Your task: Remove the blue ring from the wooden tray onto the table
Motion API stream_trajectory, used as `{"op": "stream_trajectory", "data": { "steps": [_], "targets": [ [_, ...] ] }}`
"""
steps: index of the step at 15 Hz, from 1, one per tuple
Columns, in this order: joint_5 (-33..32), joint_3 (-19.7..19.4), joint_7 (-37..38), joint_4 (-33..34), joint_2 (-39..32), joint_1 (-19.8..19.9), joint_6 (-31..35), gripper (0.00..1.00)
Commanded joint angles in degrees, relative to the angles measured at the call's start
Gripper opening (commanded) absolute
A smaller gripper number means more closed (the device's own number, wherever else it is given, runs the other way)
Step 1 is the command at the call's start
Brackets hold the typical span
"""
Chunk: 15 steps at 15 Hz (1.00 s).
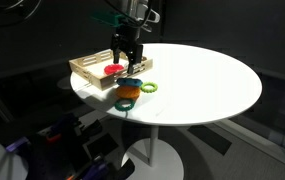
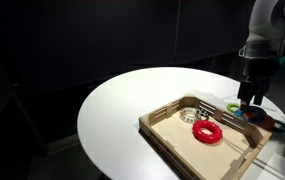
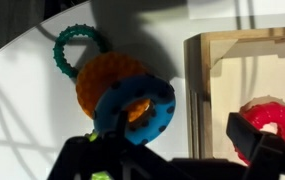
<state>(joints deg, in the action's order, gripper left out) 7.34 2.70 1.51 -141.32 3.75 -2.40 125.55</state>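
Observation:
The blue ring (image 3: 140, 110) lies outside the wooden tray (image 3: 244, 52), tilted on top of the orange ring (image 3: 104, 78) on the white table (image 1: 212, 80). It shows in both exterior views (image 1: 129, 85) (image 2: 242, 113). My gripper (image 3: 172, 150) is open and hangs just above the blue ring, at the tray's end in both exterior views (image 1: 128, 66) (image 2: 249, 98). One finger is over the blue ring's edge, the other over the tray. The gripper holds nothing.
A red ring (image 3: 272, 120) lies in the tray (image 2: 167, 125), with a small pale ring (image 2: 192, 115) near it. A green ring (image 3: 77, 45) lies on the table touching the orange ring (image 1: 127, 101). The table edge is close to the rings.

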Motion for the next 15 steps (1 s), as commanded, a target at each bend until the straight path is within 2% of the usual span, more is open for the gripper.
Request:
{"op": "stream_trajectory", "data": {
  "steps": [1, 9, 15],
  "targets": [
    [1.0, 0.0, -2.2, 0.9, 5.0, -0.6, -3.9, 1.0],
    [-4.3, 1.8, 1.4, 3.8, 14.0, -1.3, -10.9, 1.0],
    [-7.9, 2.7, 4.2, 6.6, 18.1, -1.0, -16.1, 1.0]
  ]
}}
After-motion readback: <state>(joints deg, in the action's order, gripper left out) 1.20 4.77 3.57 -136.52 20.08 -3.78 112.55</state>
